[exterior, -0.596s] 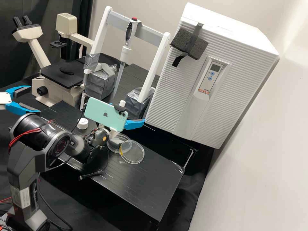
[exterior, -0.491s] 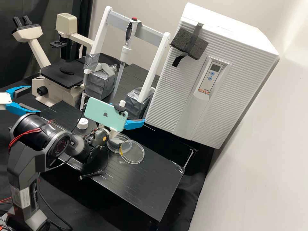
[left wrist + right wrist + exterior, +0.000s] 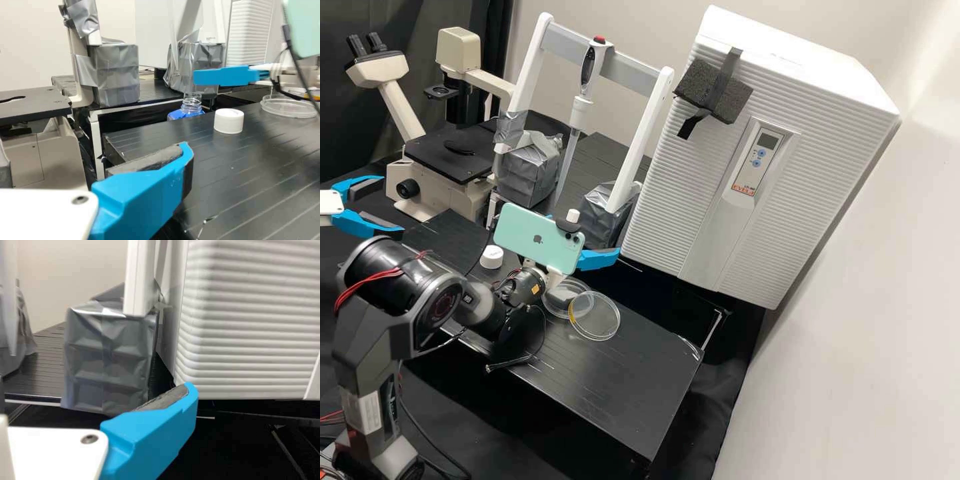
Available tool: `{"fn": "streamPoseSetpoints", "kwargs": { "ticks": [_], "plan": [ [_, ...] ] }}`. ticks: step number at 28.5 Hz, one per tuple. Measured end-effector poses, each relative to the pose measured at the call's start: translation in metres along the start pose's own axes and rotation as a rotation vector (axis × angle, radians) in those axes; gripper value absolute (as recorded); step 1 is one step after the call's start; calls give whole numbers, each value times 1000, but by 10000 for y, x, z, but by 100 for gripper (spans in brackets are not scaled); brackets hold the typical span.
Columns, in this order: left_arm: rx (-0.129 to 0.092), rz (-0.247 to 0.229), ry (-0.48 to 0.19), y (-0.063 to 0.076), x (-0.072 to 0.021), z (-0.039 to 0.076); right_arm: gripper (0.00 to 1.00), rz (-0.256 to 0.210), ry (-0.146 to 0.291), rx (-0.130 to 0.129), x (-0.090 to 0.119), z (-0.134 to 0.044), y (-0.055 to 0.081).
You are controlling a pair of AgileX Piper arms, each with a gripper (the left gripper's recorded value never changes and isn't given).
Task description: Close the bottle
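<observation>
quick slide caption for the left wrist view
Open bottle beyond the edge of the black bench, with a white cap and a petri dish resting on it.

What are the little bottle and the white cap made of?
The bottle looks like clear plastic, maybe glass: you can see right through its ridged neck. The white cap looks like plain matte plastic: it is solid white, smooth on top and hardly shines.

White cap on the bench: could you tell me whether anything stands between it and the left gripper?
Nothing visible does: bare bench lies between the left gripper and the white cap; the bottle stands farther off.
</observation>
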Motion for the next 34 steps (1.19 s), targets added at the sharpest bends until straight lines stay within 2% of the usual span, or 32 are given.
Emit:
{"fn": "streamPoseSetpoints", "kwargs": {
  "ticks": [3, 5, 7, 9, 12, 15, 17, 20, 22, 25, 27, 29, 32, 34],
  "plan": [
    [0, 6, -7, 14, 16, 17, 100, 11, 41, 3, -150, -56, 27],
    [20, 16, -17, 41, 42, 36, 100, 17, 92, 4, -281, -116, 31],
    [34, 25, -22, 66, 62, 46, 100, 18, 144, -6, -382, -172, 14],
    [39, 29, -29, 75, 72, 59, 100, 2, 189, -25, -482, -215, -20],
    [44, 36, -30, 97, 89, 61, 100, -62, 251, -66, -662, -231, -130],
    [45, 36, -32, 99, 91, 65, 100, -117, 286, -106, -773, -208, -205],
    [45, 36, -34, 97, 92, 70, 100, -153, 283, -130, -849, -146, -246],
    [41, 33, -36, 89, 96, 79, 100, -172, 260, -142, -902, -68, -263],
    [32, 18, -39, 50, 116, 91, 100, -182, 239, -146, -940, -10, -270],
    [16, -12, -32, -23, 148, 90, 100, -194, 226, -156, -972, 34, -278],
    [9, -39, -28, -84, 172, 85, 100, -197, 222, -152, -980, 48, -277],
    [3, -56, -20, -124, 187, 68, 100, -199, 225, -152, -982, 46, -276],
    [-10, -48, -4, -131, 197, 50, 100, -197, 250, -152, -995, 23, -276],
    [-10, -45, -5, -129, 197, 50, 100, -202, 271, -154, -1017, 8, -291]
  ]
}}
